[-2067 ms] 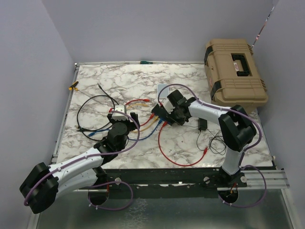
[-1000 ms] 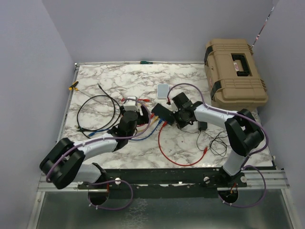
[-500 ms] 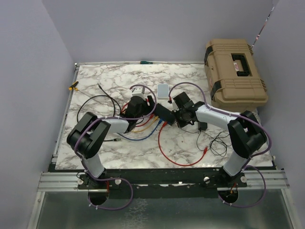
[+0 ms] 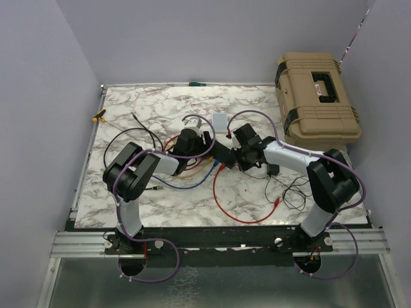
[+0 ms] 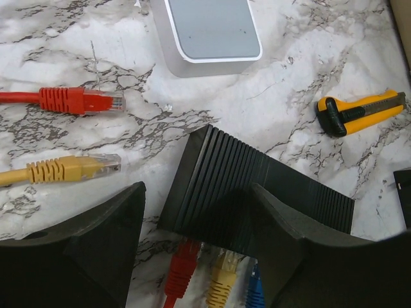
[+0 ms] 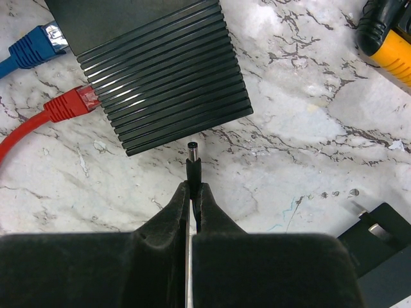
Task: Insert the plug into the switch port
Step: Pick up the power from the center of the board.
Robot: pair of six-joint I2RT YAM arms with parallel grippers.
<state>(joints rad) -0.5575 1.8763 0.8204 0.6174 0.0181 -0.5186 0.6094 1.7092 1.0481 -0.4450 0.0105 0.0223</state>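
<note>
The switch [image 5: 257, 186] is a flat black ribbed box lying mid-table [image 4: 223, 153]. Red, yellow and blue network plugs sit in its near ports. My left gripper [image 5: 196, 192] is open, and its fingers [image 5: 96, 244] straddle the switch's port end from above. My right gripper [image 6: 192, 186] is shut on a small black barrel plug [image 6: 192, 160]. The plug's metal tip points at the switch's ribbed side edge [image 6: 167, 70], a short gap away. In the top view the left gripper [image 4: 207, 142] and the right gripper [image 4: 236, 156] flank the switch.
A grey-white box [image 5: 212, 32] lies just beyond the switch. Loose red [image 5: 83, 101] and yellow [image 5: 77, 168] plugs lie to its left. A yellow utility knife [image 5: 359, 112] and a black power adapter [image 6: 379, 237] lie nearby. A tan case [image 4: 316, 96] stands at the back right. Cables loop at left.
My left arm has swung from the near left across the cables to the switch, and its open fingers now straddle it. My right gripper has stayed by the switch with the plug.
</note>
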